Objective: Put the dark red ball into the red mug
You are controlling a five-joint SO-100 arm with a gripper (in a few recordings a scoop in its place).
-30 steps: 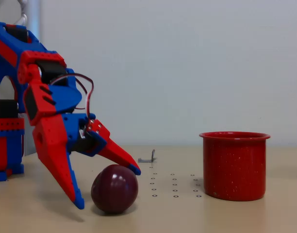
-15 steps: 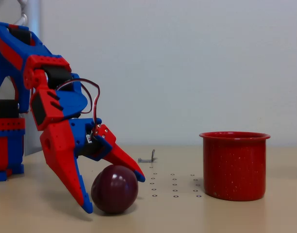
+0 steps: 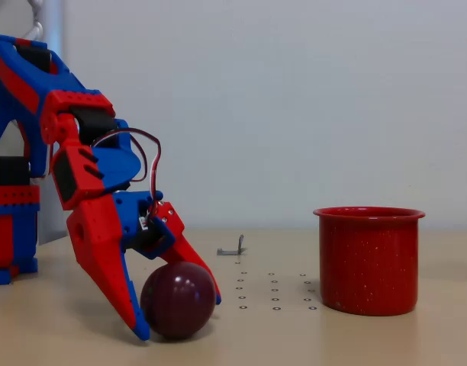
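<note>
Nearest me, the dark red ball point(image 3: 179, 300) sits on the pale tan surface point(image 3: 241, 343) at the left, with the red and blue tool point(image 3: 176, 313) closed in around it: 1 long finger down its left side, the shorter one touching its upper right. The ball rests on the surface. To the right stands the red mug point(image 3: 368, 259), upright and well apart. Rows of small holes point(image 3: 273, 291) dot the surface between them; farther back lies a small metal bracket point(image 3: 232, 248). Behind, a plain pale wall point(image 3: 294, 99).
</note>
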